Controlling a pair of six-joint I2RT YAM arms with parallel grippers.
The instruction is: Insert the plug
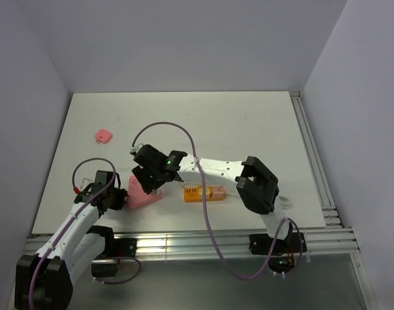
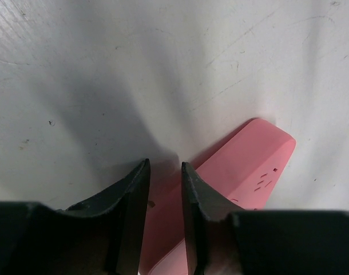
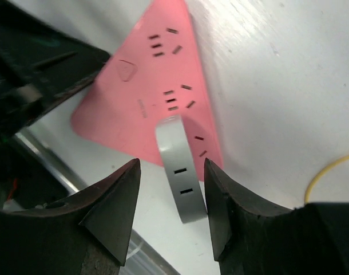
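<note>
White desk [image 1: 248, 123]; left gripper [image 2: 165, 166] low at the near-left corner, fingers narrowly apart over one end of the pink power strip [image 3: 134, 97], whether pinching it cannot be told; right gripper [image 3: 171, 163] is closing on the white plug [image 3: 180, 177], tilted above the strip's sockets; strip flat by the near edge, left of centre; orange box [image 1: 203, 194] just right of it; small pink piece [image 1: 103, 135] near the left edge.

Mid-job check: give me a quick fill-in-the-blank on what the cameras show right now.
1. The power strip is ____ in colour.
2. The white plug shows between the ____ arm's fingers.
3. Right of the strip, a small ____ object lies on the table.
Missing: pink; right; orange.
</note>
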